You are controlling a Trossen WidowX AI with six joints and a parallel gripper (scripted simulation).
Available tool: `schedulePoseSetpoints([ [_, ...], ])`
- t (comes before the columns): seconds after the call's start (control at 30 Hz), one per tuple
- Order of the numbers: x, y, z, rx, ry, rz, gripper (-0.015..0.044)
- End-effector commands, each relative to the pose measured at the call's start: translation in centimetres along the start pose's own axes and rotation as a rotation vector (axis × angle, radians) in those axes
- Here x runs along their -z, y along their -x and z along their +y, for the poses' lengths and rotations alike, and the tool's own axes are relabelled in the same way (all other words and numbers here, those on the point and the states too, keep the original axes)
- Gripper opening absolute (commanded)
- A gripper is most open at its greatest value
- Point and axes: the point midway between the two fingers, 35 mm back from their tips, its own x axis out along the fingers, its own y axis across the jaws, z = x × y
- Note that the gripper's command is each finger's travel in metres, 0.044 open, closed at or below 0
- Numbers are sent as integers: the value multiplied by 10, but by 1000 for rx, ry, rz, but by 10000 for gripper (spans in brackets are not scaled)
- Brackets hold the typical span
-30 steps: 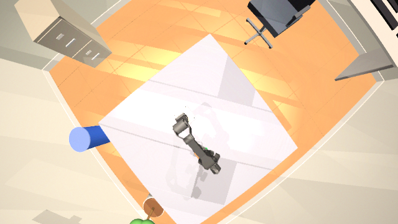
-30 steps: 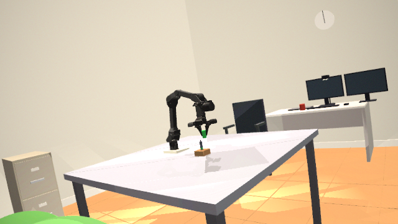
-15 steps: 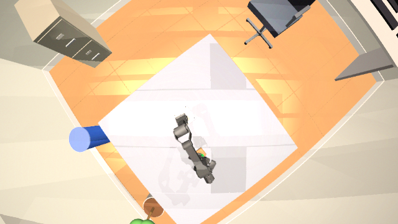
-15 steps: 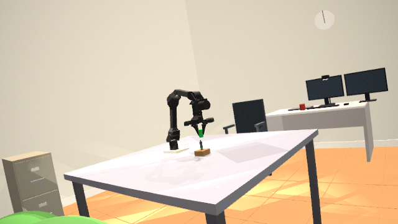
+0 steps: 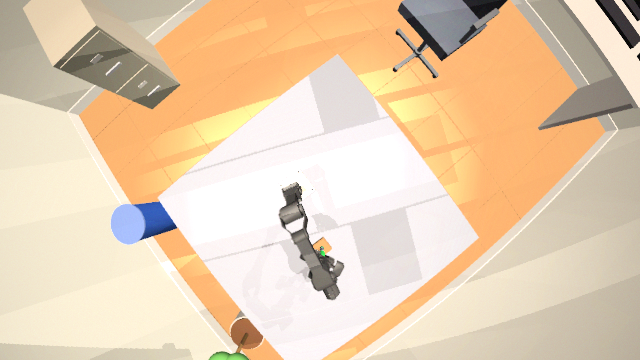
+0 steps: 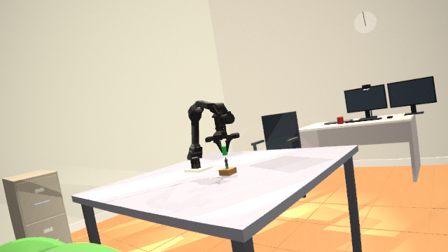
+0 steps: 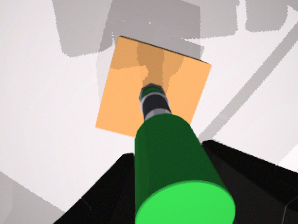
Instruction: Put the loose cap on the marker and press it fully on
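Note:
The green cap (image 5: 322,253) (image 6: 224,150) (image 7: 167,155) is held between the fingers of my gripper (image 6: 224,148) (image 7: 168,157), which is shut on it. The orange-brown holder block (image 5: 324,243) (image 6: 227,171) (image 7: 117,95) sits on the table. The marker (image 6: 226,163) (image 7: 156,103) stands upright in it, dark with a grey collar. In the exterior view the cap is right above the marker's tip with a small gap between them. In the wrist view the cap's far end hides the marker's upper part.
The arm's pale base plate (image 6: 198,170) is on the table (image 5: 240,210) (image 6: 168,196), left of the block in the exterior view. Off the table are a blue cylinder (image 5: 128,224), an office chair (image 5: 435,25) (image 6: 280,129) and a drawer cabinet (image 5: 115,65) (image 6: 38,199).

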Motion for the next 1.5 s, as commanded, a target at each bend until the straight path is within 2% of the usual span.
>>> schedulePoseSetpoints([
  [0.0, 0, -4, 0, 2, 4, 5, 0],
  [1.0, 0, -53, 0, 1, 4, 5, 0],
  [1.47, 0, -54, 0, 1, 4, 5, 0],
])
